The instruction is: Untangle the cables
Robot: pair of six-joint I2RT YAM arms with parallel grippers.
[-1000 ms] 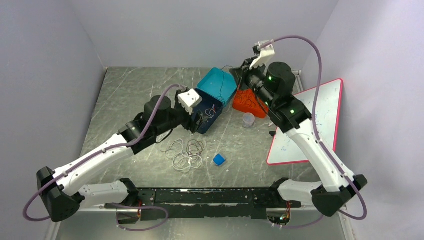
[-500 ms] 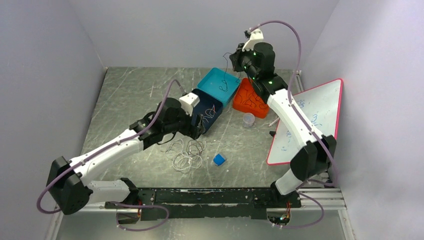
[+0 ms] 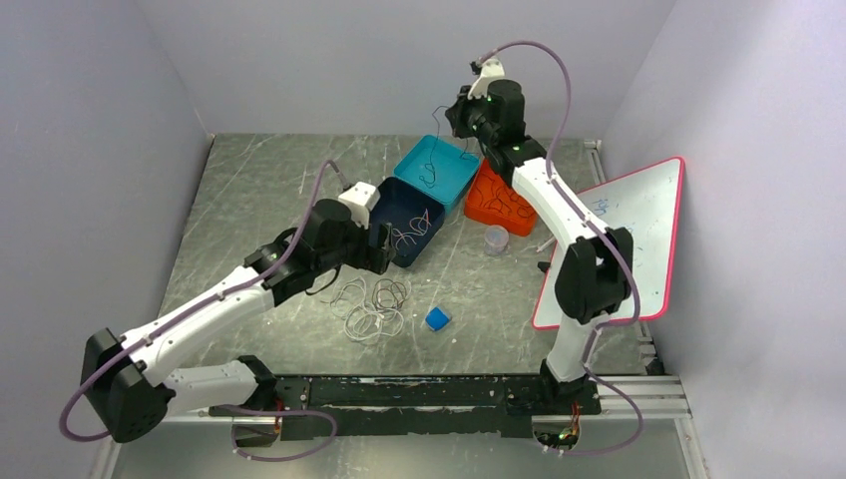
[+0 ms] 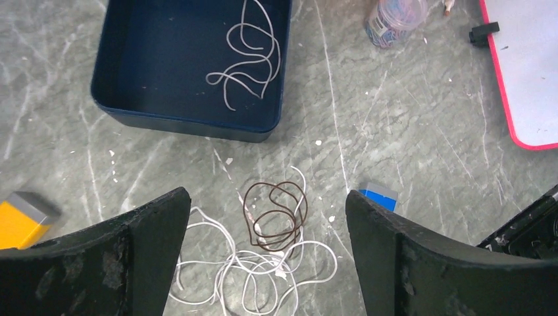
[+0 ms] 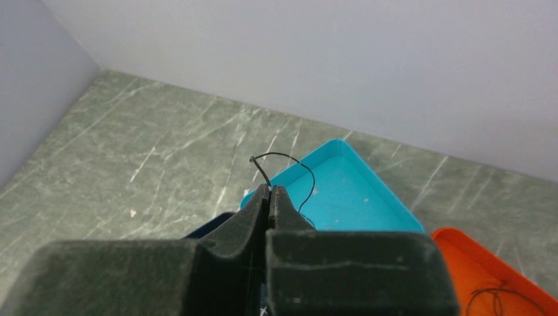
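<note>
Your right gripper pinches a black cable above the teal tray, at 1 o'clock from the cable pile; your left gripper hangs released over it.

On table, cable pile is laid in front of box; 1 loose cable is kept inside box. A block is set just R of pile. The rear tray is placed behind-R of box, side tray to its R. A cup is found btwn side tray & board. 1 held cable is hung over rear tray from right gripper.
</note>
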